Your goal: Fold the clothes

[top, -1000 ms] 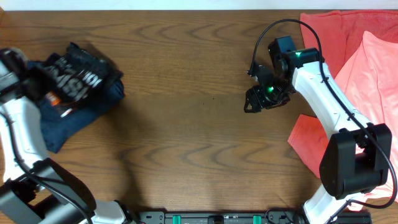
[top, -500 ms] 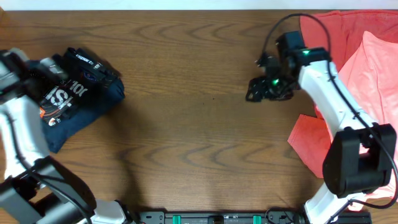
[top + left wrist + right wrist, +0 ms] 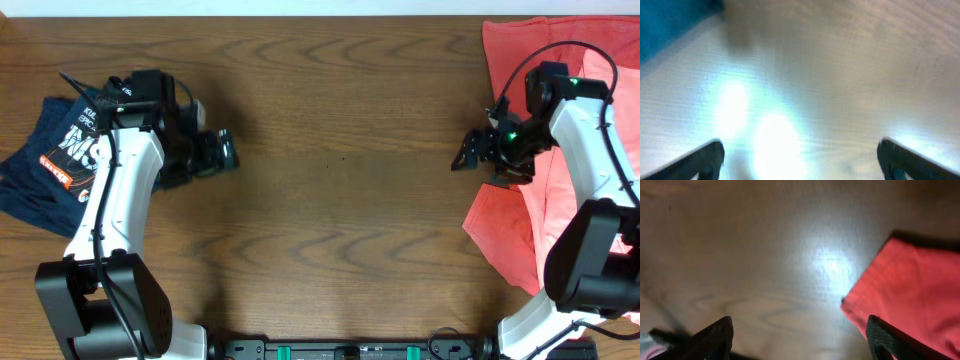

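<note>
The clothes lie in two places. A folded black jersey (image 3: 72, 148) with white and orange print rests on a navy garment (image 3: 35, 195) at the table's left edge. A blurred blue corner of the navy garment (image 3: 667, 20) shows in the left wrist view. My left gripper (image 3: 222, 150) (image 3: 800, 160) hangs open to the right of that pile, with bare wood between its fingers. Coral-red shirts (image 3: 525, 60) cover the right side. My right gripper (image 3: 465, 155) (image 3: 800, 340) is open above the table beside the edge of a red shirt (image 3: 910, 290) and holds nothing.
A lighter pink shirt (image 3: 615, 100) lies over the red ones at the far right. A red flap (image 3: 500, 230) reaches toward the table's front right. Brown wooden table (image 3: 330, 220) spans the middle. A black rail (image 3: 350, 350) runs along the front edge.
My left gripper has opened, let go of the jersey pile and swung right, away from it. My right gripper has moved right toward the red shirts and opened wider.
</note>
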### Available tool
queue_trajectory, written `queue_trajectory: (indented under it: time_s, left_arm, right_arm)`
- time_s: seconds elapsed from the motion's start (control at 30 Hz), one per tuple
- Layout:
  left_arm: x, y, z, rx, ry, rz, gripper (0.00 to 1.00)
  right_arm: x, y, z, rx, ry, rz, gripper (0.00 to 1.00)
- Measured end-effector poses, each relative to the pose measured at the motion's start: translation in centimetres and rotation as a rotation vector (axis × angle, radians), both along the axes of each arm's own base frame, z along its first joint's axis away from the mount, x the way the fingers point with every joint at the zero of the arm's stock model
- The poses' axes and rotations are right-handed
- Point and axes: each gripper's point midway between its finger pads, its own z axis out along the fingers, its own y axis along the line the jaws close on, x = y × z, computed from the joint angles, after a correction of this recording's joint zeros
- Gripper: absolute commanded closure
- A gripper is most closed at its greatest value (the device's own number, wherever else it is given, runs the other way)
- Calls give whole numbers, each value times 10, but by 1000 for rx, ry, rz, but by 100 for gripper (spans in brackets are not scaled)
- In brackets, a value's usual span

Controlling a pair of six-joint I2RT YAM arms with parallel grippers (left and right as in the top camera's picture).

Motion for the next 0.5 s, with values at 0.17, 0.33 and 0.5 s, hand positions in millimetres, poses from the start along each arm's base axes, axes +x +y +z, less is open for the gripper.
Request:
queue_trajectory:
  time_s: [0.17,0.33,0.5]
  left_arm:
    - [-32,1,10,-6,80,22,2]
    - [-52,-1,56,11,-127,28,2]
    - [-81,-4,111,36,-456,30,2]
  right_arm:
    - [-10,-5,32,-10,-72,11,16]
    - [-24,-21,98,-107,-310,-6,16]
    - [-52,-27,183,-236,-666,-14,15]
